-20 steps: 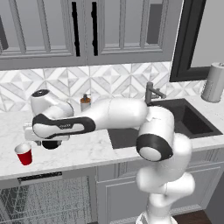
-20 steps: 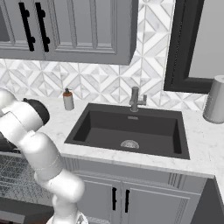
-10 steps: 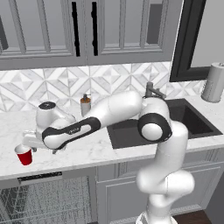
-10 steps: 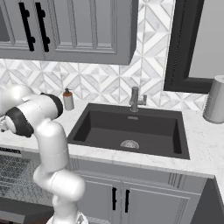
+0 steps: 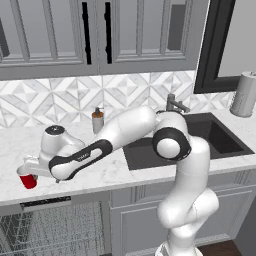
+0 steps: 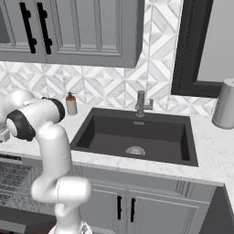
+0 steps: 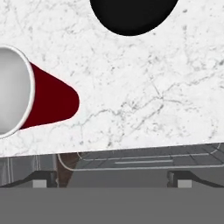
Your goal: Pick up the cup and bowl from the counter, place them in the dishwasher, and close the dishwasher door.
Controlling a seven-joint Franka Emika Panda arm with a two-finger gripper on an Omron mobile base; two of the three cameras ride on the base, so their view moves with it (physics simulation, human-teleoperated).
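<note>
The cup stands on the counter near the black bowl. Beside the cup hangs the gripper, jaws spread wide, holding and touching nothing.

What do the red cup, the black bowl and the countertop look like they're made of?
The cup looks like thin plastic: even glossy red outside, plain white inside, tapered like a party cup. The bowl is a flat matte black with no shine or pattern; plastic or ceramic, the look leaves it open. The counter looks like polished white marble, with faint grey veins and speckles.
</note>
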